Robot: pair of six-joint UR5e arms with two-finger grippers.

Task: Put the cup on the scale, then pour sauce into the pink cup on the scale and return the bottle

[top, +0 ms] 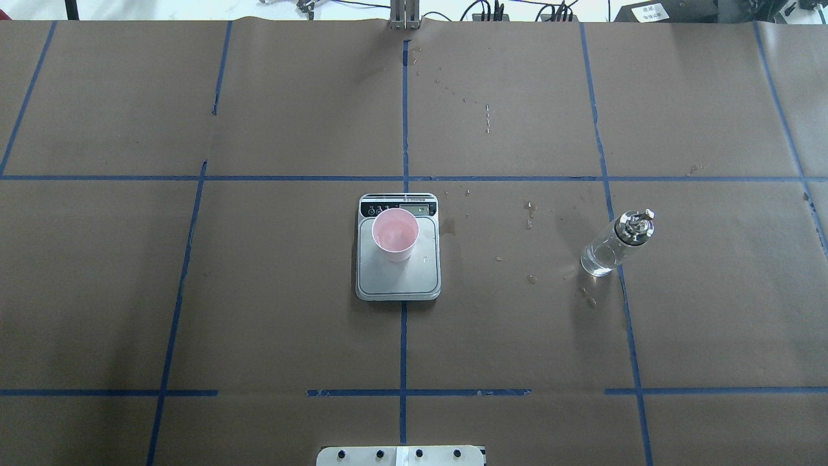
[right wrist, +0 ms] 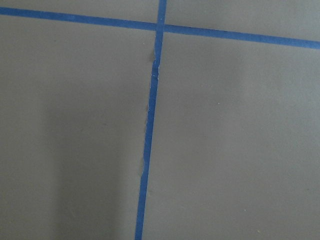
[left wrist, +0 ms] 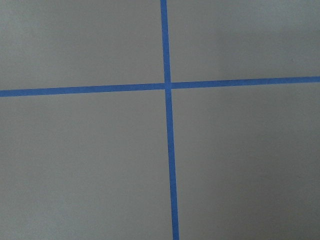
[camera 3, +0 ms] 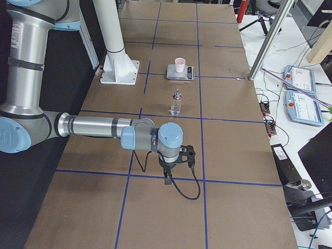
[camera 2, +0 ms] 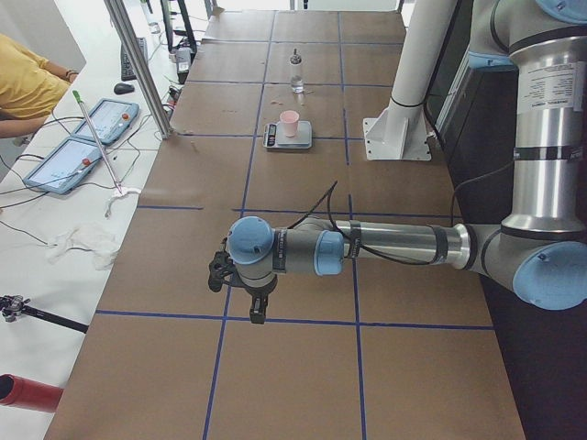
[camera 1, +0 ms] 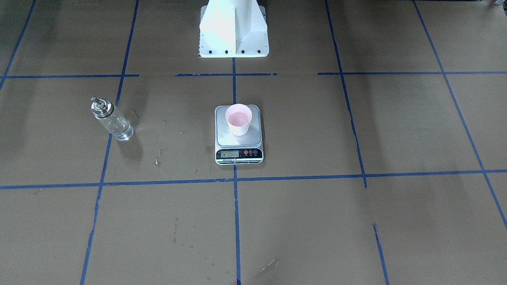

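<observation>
- The left tool (camera 2: 259, 310) hangs over bare bench (top: 259, 291) at the robot's left end, well away from everything. It shows only in the side view, so I cannot tell whether it is parted or closed. Nothing is visibly in it.
- The cup (top: 395, 233) stands upright on the scale (top: 398, 278), towards the display end, and seems to hold some liquid.
- A few drops (top: 530, 279) lie on the bench between scale and bottle.
- The bottle (top: 611, 249) stands upright, well apart from the scale, with clear sauce (top: 596, 262) low inside.
- The right tool (camera 3: 167, 179) hangs at the far right end; its state cannot be told either.
- Judgement: every step looks done, so no further move seems called for.
</observation>
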